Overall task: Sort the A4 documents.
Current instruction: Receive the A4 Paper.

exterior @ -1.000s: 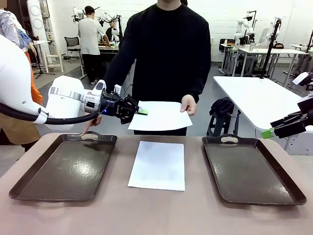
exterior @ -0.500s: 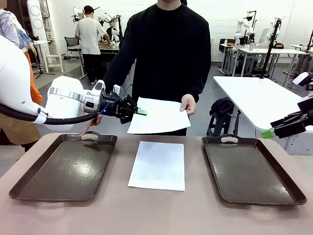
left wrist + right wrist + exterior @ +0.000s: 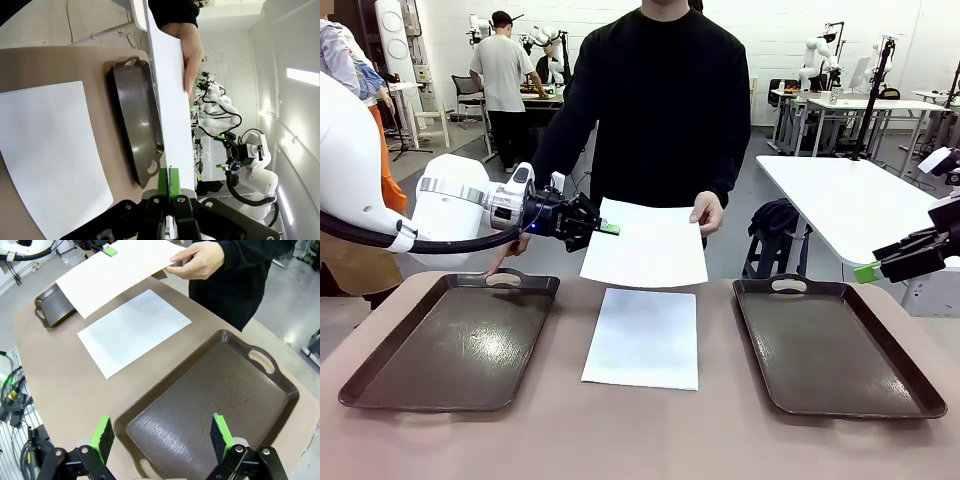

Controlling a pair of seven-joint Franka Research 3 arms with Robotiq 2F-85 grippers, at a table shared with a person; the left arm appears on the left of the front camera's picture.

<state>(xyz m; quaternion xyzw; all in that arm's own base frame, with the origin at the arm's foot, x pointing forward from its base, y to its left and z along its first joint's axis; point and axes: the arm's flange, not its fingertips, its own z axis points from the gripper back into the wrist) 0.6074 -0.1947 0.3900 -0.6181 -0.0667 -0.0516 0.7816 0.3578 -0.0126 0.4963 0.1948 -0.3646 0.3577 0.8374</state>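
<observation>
A: Front view?
B: Left gripper [image 3: 605, 229] pressed together on the left edge of the held sheet [image 3: 645, 245], above the counter [image 3: 640, 430]. Person's hand [image 3: 706, 212] grips its far right corner. Flat sheet [image 3: 643, 337] lies on the counter between left tray [image 3: 450, 345] and right tray [image 3: 835, 345]. Right gripper [image 3: 865, 270] is off beside the right tray.
A: Left wrist?
B: Green pads pinch the held sheet [image 3: 172, 100], seen edge-on; hand at its far end. Flat sheet [image 3: 50, 150] is below, just beside the right tray [image 3: 137, 135], not touching.
A: Right wrist?
B: Right gripper [image 3: 162, 435] spread wide, nothing between the fingers, above the right tray. Flat sheet [image 3: 132, 330] beyond; held sheet above it, partly over the left tray.
</observation>
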